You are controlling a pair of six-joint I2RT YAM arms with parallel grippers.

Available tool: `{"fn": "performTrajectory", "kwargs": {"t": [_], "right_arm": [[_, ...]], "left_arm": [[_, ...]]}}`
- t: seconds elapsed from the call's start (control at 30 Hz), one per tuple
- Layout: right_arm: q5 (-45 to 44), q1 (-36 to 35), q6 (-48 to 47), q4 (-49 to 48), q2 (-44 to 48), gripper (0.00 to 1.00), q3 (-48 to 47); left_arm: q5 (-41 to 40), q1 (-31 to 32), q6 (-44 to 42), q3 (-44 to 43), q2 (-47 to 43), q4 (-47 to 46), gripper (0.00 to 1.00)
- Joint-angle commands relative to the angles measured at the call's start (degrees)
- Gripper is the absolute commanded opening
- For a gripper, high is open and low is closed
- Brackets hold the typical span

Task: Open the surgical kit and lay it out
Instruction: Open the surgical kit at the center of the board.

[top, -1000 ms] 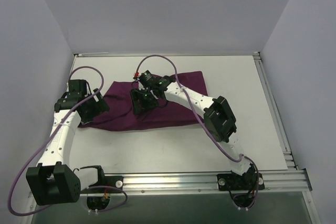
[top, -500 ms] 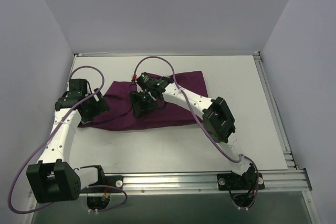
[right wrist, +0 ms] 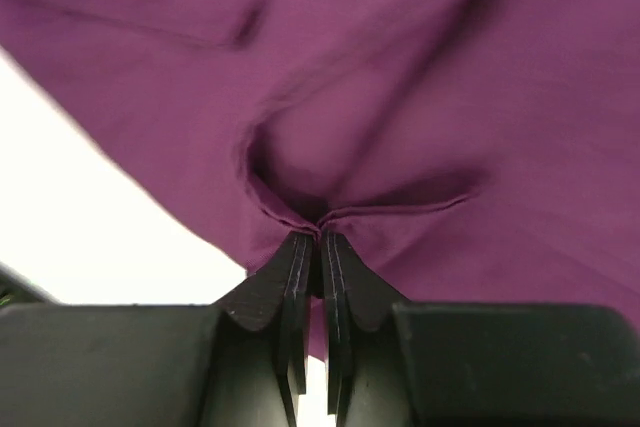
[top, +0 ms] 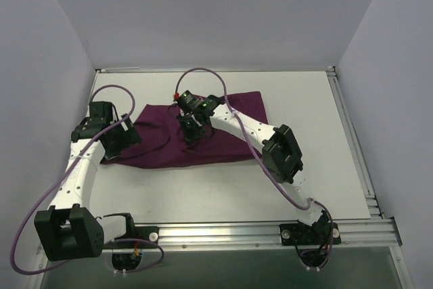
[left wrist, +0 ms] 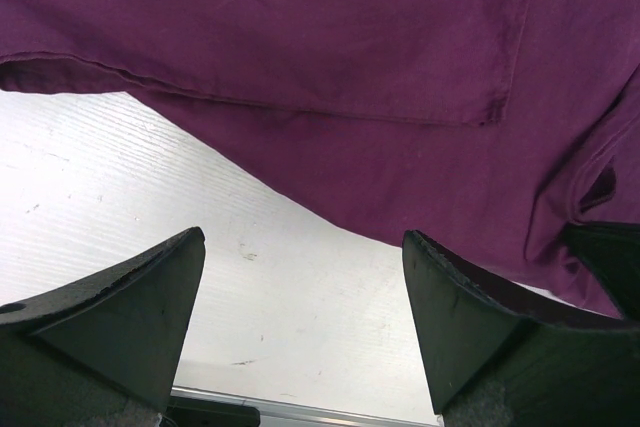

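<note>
**Right arm shifts across the purple cloth, fold pinched tight**

Since half a second ago the right gripper [top: 191,128] has slid a little to the right and toward the far side of the cloth [top: 157,143], and its wrist has turned. The left arm has not visibly changed its place.

From above, the cloth lies rumpled on the white table [top: 304,167], left of the middle. It runs from a low corner near the left arm up to a far corner on the right. Nothing inside it can be made out; only folds and hems show.

The right gripper [right wrist: 320,239] is clenched. In its own camera the two dark fingers meet almost flat together, with a small ridge of the cloth [right wrist: 450,67] caught at their tips. Creases fan out from that pinch, and a hemmed flap edge runs off to the right of it.

The left gripper [top: 122,140] sits at the left end of the cloth. In its wrist view the gripper [left wrist: 302,242] stands wide apart and grasps nothing. Bare table [left wrist: 150,177] shows between the fingers, the cloth [left wrist: 350,67] fills the top of the view, and its edge reaches the finger [left wrist: 470,317] on the right of the picture.
</note>
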State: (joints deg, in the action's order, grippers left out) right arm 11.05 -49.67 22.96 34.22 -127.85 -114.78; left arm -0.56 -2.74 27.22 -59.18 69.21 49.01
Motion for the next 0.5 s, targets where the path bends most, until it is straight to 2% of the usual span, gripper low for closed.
{"fn": "performTrajectory", "kwargs": {"t": [0.0, 0.03, 0.13, 0.17, 0.2, 0.3, 0.33, 0.4, 0.43, 0.47], "right_arm": [[-10.8, 3.7, -1.8, 6.5, 8.5, 0.0, -0.2], [-16.3, 4.8, -2.1, 6.9, 12.0, 0.0, 2.0], [-21.5, 12.5, -2.7, 8.0, 20.6, 0.0, 7.1], [-23.0, 15.2, -2.8, 7.8, 23.1, 0.0, 11.6], [-23.2, 21.6, -2.9, 7.0, 25.3, 0.0, 14.0], [-26.0, 32.6, -5.1, 3.5, 34.3, 0.0, 23.7], [-27.4, 39.9, -5.7, 2.7, 37.8, 0.0, 25.8], [-29.1, 47.2, -8.5, -2.2, 39.9, 0.0, 31.8], [-30.5, 53.3, -9.5, -4.1, 40.7, 0.0, 33.6], [-31.8, 55.0, -10.2, -5.6, 40.3, 0.0, 35.1]], "left_arm": [[0.6, 0.0, -0.9, -2.0, 0.1, -2.3, 0.89], [0.6, 0.0, -0.9, -2.1, 0.3, -2.5, 0.89], [0.6, -0.1, -1.0, -2.3, 1.2, -2.8, 0.89], [0.6, 0.0, -1.1, -2.4, 1.3, -3.1, 0.89], [0.6, -0.1, -1.1, -2.3, 1.8, -3.4, 0.89], [1.8, 0.0, -1.4, -2.6, 3.1, -3.7, 0.89], [1.6, -0.1, -1.3, -2.9, 3.6, -3.6, 0.89], [1.2, -0.1, -1.2, -3.1, 4.6, -3.7, 0.89], [1.1, 0.0, -0.9, -3.3, 4.9, -3.6, 0.89], [1.1, -0.1, -0.2, -3.3, 5.1, -4.0, 0.89]]}}
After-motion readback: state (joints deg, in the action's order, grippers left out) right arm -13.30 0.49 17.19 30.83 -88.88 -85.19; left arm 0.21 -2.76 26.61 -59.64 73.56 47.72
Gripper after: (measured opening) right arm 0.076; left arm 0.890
